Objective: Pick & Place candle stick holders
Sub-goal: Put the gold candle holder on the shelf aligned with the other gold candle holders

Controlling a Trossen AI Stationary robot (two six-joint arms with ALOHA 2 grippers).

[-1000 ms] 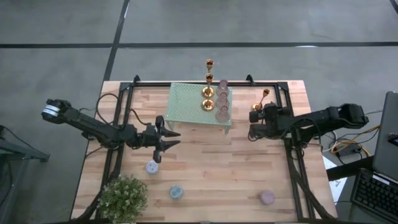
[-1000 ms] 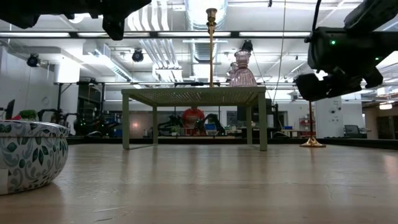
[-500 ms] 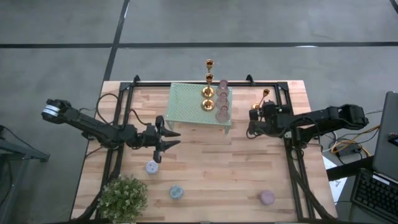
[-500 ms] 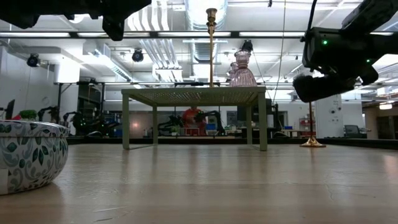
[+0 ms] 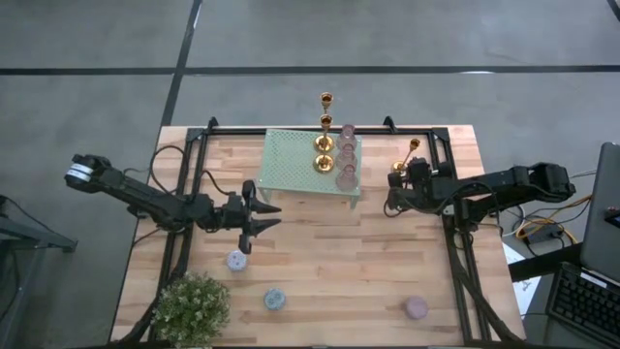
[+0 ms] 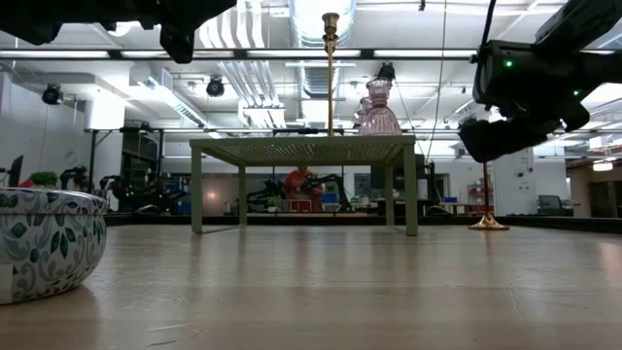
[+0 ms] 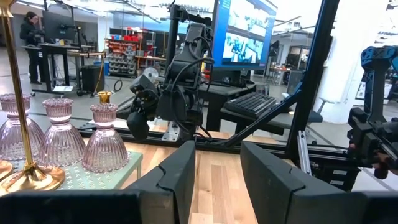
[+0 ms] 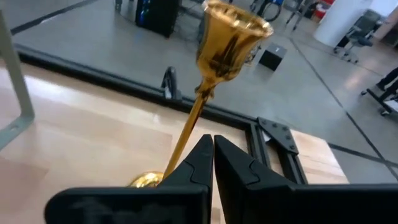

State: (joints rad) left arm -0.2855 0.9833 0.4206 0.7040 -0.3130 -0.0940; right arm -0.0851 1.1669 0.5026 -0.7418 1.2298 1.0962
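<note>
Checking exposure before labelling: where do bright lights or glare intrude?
Low view: ceiling strip lights backlight the right arm into a dark silhouette. Right wrist view: the candlestick cup shows bright reflections. Left wrist view: a bright monitor glows behind.

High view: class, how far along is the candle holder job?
Done: two gold candlesticks and four pink holders stand on the green rack. In hand: the right gripper is shut beside the third candlestick, apparently not gripping it. Left: that candlestick and three loose cups; the left gripper waits open.

Right hand closed beside gold candlestick; shifted slightly left.
</note>
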